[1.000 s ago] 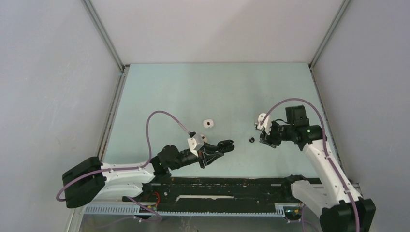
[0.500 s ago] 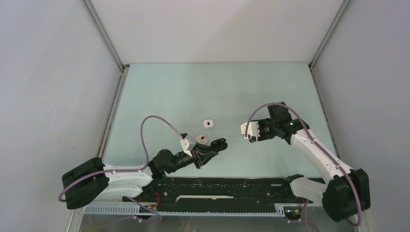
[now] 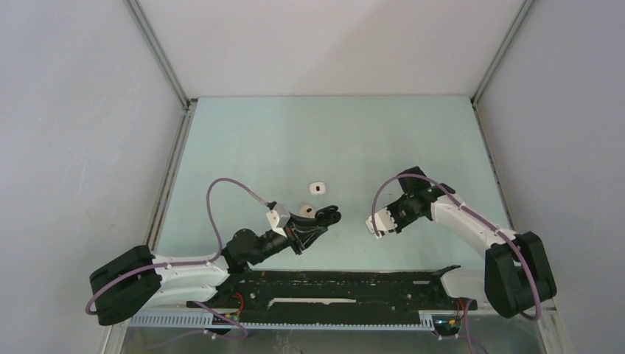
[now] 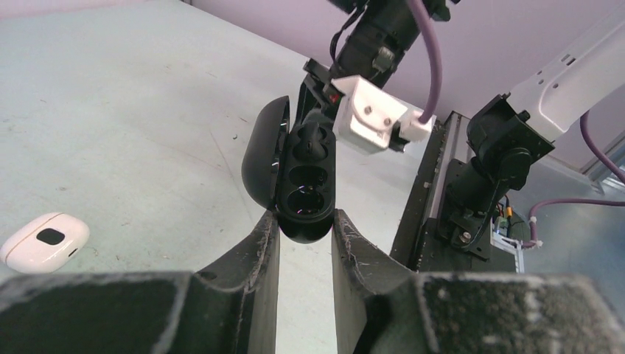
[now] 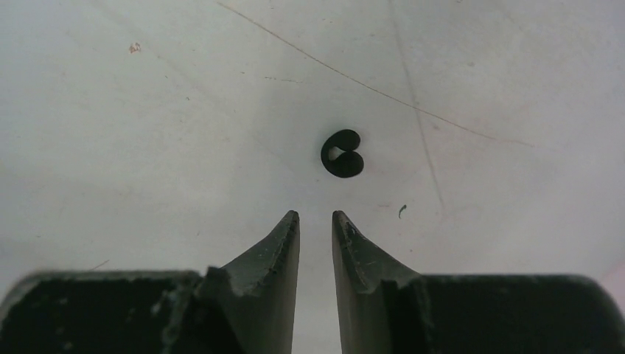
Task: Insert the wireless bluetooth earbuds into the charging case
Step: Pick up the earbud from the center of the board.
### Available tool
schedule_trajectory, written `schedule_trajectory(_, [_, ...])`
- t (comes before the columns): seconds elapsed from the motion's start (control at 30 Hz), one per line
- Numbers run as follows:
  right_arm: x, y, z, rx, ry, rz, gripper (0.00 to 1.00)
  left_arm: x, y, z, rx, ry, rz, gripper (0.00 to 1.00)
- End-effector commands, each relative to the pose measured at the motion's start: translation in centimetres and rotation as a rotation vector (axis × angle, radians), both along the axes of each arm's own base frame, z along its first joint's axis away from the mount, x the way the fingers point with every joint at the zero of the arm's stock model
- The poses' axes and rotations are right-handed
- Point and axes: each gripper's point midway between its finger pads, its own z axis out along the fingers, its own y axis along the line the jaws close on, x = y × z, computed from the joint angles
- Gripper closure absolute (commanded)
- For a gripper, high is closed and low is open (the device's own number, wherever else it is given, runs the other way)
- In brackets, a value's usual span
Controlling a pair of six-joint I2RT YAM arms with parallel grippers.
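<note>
Left hand (image 4: pixel 304 215) reaches forward well above the table, clamped on the base of the open black charging case (image 4: pixel 298 158), one socket apparently filled; right hand (image 5: pixel 315 215) points down at the table (image 5: pixel 147 110), fingers narrowly parted, empty, just short of a black earbud (image 5: pixel 342 153).

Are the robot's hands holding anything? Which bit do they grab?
The left jaws pinch the open black case by the rounded end of its base. The right jaws hold nothing; a black earbud lies loose just ahead of them.
</note>
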Motion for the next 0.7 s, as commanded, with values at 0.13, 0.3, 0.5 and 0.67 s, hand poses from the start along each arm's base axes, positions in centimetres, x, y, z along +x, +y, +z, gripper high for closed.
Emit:
schedule_trajectory(0.13, [1.4,0.6,-1.7,-0.086,-0.049,0.161,0.75,0.7,1.4,1.1,-0.075,0.001,0.065,1.0])
schedule_trajectory(0.3, [1.2,1.4,-2.4,-0.089,-0.038,0.189,0.75,0.7,1.5,0.9,-0.071,-0.002,0.068,1.0])
schedule_trajectory(0.5, [1.1,1.6,-2.8,-0.097,-0.029,0.204,0.75,0.8,1.4,0.8,-0.067,0.002,0.072,1.0])
schedule_trajectory(0.67, [1.2,1.5,-3.3,-0.109,-0.037,0.207,0.75,0.9,1.4,0.6,-0.066,0.009,0.073,1.0])
